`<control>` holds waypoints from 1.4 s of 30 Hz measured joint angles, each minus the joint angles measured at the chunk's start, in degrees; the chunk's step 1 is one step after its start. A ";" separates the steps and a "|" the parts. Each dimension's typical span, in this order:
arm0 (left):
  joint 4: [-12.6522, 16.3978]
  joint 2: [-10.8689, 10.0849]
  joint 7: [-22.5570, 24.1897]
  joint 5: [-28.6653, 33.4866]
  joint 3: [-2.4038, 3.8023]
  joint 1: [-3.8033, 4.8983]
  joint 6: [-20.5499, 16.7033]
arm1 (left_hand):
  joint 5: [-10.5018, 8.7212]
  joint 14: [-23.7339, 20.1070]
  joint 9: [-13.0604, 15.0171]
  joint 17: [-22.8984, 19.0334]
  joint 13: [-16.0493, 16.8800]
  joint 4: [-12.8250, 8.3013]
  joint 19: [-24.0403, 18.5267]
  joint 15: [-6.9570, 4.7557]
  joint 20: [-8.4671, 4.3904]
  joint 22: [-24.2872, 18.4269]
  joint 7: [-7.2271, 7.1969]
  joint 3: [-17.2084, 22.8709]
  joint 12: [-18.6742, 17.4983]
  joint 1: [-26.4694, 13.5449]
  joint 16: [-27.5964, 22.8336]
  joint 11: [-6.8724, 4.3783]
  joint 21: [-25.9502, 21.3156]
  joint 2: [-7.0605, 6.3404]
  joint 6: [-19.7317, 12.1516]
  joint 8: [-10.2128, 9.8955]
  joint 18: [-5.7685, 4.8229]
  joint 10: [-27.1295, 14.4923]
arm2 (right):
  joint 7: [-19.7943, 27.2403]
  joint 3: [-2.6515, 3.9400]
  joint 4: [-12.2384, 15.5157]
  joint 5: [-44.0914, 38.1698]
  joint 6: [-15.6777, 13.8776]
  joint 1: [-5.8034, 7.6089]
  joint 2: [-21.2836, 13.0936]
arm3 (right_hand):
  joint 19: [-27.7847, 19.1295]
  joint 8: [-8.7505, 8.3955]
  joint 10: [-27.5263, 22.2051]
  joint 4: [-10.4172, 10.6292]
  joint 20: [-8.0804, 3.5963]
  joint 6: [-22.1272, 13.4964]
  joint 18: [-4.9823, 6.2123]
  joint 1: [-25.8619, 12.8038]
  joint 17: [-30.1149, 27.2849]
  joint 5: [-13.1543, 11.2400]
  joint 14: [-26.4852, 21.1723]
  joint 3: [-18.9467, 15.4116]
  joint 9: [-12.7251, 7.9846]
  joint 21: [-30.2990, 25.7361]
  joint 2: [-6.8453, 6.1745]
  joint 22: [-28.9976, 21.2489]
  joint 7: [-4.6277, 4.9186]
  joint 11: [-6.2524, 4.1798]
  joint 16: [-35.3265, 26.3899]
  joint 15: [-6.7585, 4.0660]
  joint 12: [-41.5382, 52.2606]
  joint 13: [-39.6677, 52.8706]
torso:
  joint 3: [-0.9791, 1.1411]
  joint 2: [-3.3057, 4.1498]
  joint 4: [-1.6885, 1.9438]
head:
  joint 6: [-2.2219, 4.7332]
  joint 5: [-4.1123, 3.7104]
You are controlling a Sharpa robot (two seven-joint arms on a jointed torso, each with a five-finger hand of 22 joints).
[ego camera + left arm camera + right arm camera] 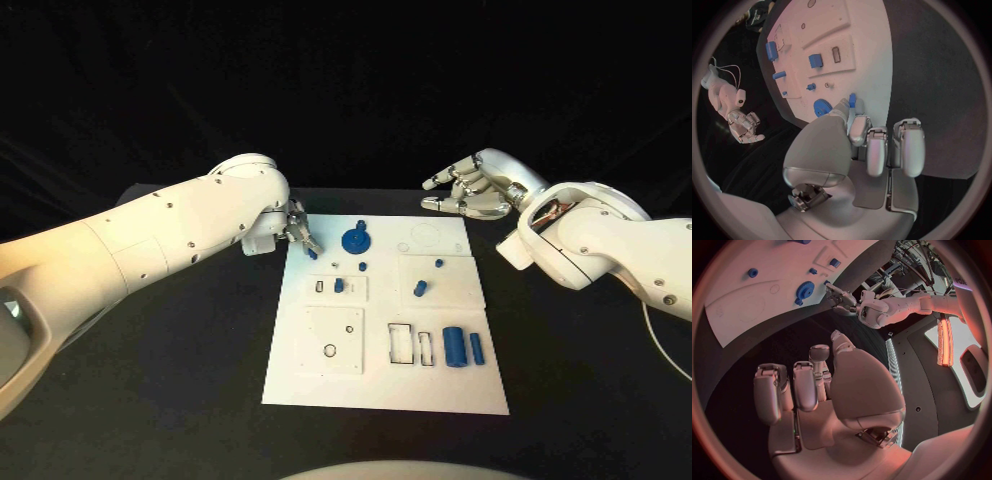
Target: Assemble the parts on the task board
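Blue cylinders (454, 346) are lying loose on the white task board (387, 390); left robot hand (296, 232) is pinching a small blue peg (312, 253) at its edge, right robot hand (470, 190) is hovering empty, fingers apart.

You have no readable text, label, brand, number or sign in any of these views. The task board (387, 385) carries only outlines and cut-outs, with no lettering you could make out. The blue parts (456, 346) on it are plain. Nothing is printed on the black table (173, 380) either.
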 measured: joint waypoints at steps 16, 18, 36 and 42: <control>6.72 -3.86 0.90 0.76 -0.10 -0.32 -2.95 | 0.00 0.10 0.47 0.04 -0.26 3.56 0.00 0.09 0.00 0.00 0.60 10.48 -0.50 -1.54 0.00 0.23 0.00 -4.00 -0.58 1.07 -0.01 0.21 | 0.02 0.00 -0.07 0.02 0.03 0.00 0.12 | 0.00 0.00 0.00 0.00 0.00 0.00 0.00 0.00 0.00 0.00 0.00 0.00 -0.01 0.00 0.00 -0.01 0.00 0.00 0.00 0.00 0.00 -0.01 | 0.03 -0.10 0.06 | -0.16 0.27; 8.74 -5.32 1.01 0.96 -0.09 -0.32 -4.14 | 0.22 0.10 0.76 0.04 0.30 3.23 0.00 0.09 0.00 -0.01 0.60 11.94 -0.13 -2.24 0.00 0.26 0.00 -4.84 -0.58 1.50 -0.01 0.23 | 0.02 0.00 -0.09 0.03 0.03 0.00 0.12 | 0.00 0.00 0.00 0.00 0.00 0.00 0.00 0.00 0.00 0.00 0.00 0.00 -0.01 0.00 0.00 -0.01 0.00 0.00 0.00 0.00 0.00 -0.01 | 0.03 -0.13 0.09 | -0.18 0.30; 23.67 -14.97 2.67 4.88 -0.22 -3.63 -16.87 | 0.75 0.10 1.57 0.03 0.45 2.20 0.00 0.08 0.00 -0.01 0.61 16.55 0.15 -4.65 0.00 -0.11 0.23 -6.76 -0.56 2.75 -0.01 0.99 | 0.04 -0.02 -0.50 0.17 0.11 -0.21 0.01 | 0.00 0.00 0.00 -0.01 0.00 0.00 0.00 0.00 0.00 0.00 0.00 0.01 -0.02 0.00 0.00 0.04 0.00 0.00 0.00 0.00 0.00 -0.03 | -0.02 -0.63 0.93 | -0.65 0.30; 25.09 -15.24 2.91 4.87 -0.21 -4.88 -19.38 | 0.94 0.10 1.62 0.02 0.55 1.94 0.00 0.08 0.00 -0.01 0.62 17.45 0.15 -5.18 0.00 0.04 0.23 -7.28 -0.55 2.92 -0.01 1.20 | 0.07 -0.01 -0.58 0.23 0.14 -0.32 0.04 | 0.00 0.00 0.00 -0.01 0.00 0.00 0.00 0.00 0.00 0.00 0.00 0.01 -0.01 -0.07 0.00 0.03 0.00 0.00 0.00 0.00 0.00 0.00 | -0.12 -0.74 1.07 | -0.77 0.25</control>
